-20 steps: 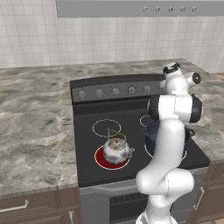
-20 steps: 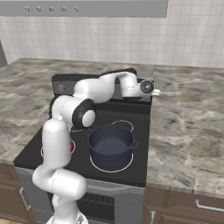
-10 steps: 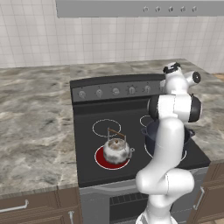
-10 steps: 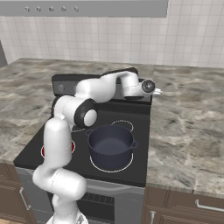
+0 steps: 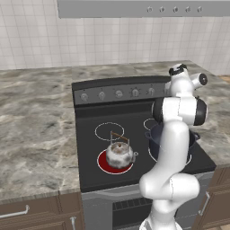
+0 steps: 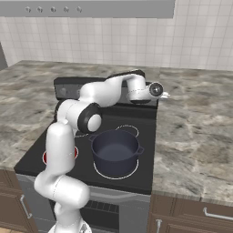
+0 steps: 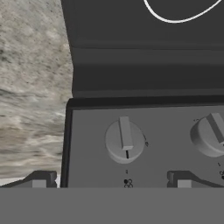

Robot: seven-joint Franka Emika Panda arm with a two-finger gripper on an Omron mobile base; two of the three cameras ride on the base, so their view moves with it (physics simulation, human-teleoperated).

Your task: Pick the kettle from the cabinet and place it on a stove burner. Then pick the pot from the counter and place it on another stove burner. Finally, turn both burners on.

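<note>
The silvery kettle [image 5: 119, 152] stands on the stove's front left burner [image 5: 104, 163], which glows red. On the front right burner sits the dark blue-grey pot [image 6: 114, 148], its ring [image 6: 102, 173] white and unlit. My gripper [image 7: 111, 181] hovers open at the right end of the control panel [image 6: 68, 91], holding nothing. Between its fingertips [image 7: 39, 180] lies a grey knob [image 7: 125, 140], and a second knob [image 7: 212, 133] sits beside it. My arm hides the kettle in the right base view. The cabinet is below the counter.
Stone counter [image 5: 31, 130] flanks the stove on both sides, also in the right base view [image 6: 195, 132]. A grey range hood [image 5: 134, 8] hangs above. Brown drawers [image 6: 200, 214] run below the counter. The rear burners [image 5: 109, 131] are bare.
My hand has crept slightly to the right along the control panel. Kettle and pot have not moved.
</note>
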